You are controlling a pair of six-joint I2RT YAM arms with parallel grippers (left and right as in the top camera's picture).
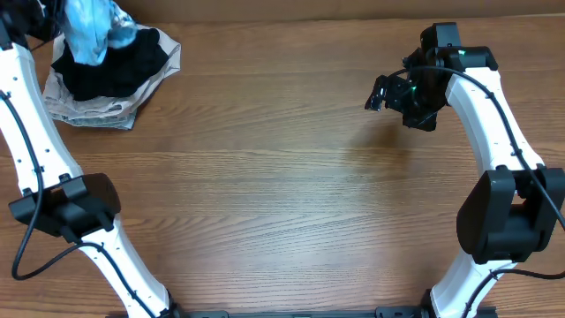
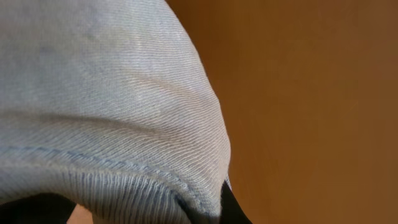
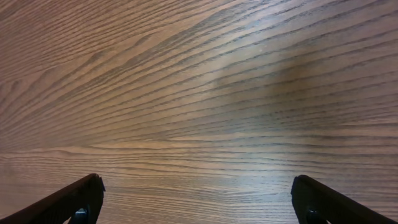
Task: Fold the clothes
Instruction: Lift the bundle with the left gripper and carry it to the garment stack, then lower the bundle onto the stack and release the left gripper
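Observation:
The clothes, a light sky-blue T-shirt (image 1: 91, 31), hang bunched at the table's far left corner, above a pile of other fabric. My left gripper (image 2: 208, 214) is shut on the shirt. The left part of the left wrist view is filled with its ribbed hem and stitched seam (image 2: 112, 124), and only a dark finger (image 2: 233, 208) shows at the bottom edge. In the overhead view the shirt hides that gripper. My right gripper (image 1: 378, 93) hovers over bare wood at the far right. It stands wide open (image 3: 196, 186) with nothing between its fingers.
A black garment (image 1: 115, 66) lies crumpled under the shirt on a beige folded cloth (image 1: 88, 110) at the far left. The wooden table (image 1: 282, 177) stretches between the two arm bases at the near edge.

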